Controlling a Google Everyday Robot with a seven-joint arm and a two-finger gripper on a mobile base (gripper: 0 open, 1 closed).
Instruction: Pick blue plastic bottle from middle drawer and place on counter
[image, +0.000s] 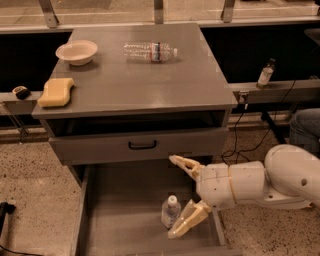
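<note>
The blue plastic bottle (170, 211), clear with a white cap and pale label, stands upright on the floor of the open middle drawer (130, 210). My gripper (176, 196) is open, just right of the bottle, one finger (184, 164) above and behind it and the other finger (189, 220) low beside its base. The fingers flank the bottle without closing on it. The counter (145, 80) is the grey cabinet top above.
On the counter lie a clear bottle with a red-and-blue band (150, 51), a white bowl (76, 52) and a yellow sponge (56, 92). A grey drawer front with a black handle (142, 145) sits above the open drawer. A small bottle (265, 74) stands on the right ledge.
</note>
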